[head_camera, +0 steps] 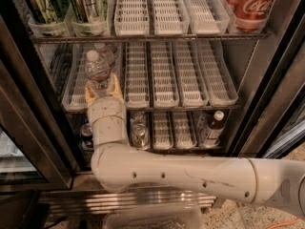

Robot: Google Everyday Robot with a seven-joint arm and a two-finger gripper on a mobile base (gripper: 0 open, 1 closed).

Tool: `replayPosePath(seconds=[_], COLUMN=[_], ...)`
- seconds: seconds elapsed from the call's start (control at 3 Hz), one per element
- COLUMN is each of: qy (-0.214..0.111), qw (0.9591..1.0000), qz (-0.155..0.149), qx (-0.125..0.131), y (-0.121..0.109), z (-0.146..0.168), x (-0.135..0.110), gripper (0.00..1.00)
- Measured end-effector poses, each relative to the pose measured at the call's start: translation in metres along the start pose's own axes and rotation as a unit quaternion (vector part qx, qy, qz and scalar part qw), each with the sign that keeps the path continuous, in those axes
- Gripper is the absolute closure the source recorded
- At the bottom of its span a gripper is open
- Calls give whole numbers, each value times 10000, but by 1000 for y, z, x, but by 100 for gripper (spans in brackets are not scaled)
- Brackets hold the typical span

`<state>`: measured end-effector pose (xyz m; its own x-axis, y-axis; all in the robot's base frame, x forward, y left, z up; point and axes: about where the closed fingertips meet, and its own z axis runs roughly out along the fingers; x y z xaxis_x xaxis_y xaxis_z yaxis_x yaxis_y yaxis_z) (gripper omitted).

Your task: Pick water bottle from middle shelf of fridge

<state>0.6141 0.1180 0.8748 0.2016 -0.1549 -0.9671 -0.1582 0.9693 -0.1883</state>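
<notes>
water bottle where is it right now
In the camera view, the water bottle stands at the front left of the middle shelf, with the gripper right at its base.
</notes>
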Motion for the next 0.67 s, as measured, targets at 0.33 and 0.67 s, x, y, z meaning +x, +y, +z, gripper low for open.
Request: replayPosePath(seconds=[0.33,0.67], qy=[-557,-557], qw=[9975,9975], qz=[346,346], qx=[256,256], y=[-26,-26], z=[-4,-4], x=[-40,-40], gripper=[100,100])
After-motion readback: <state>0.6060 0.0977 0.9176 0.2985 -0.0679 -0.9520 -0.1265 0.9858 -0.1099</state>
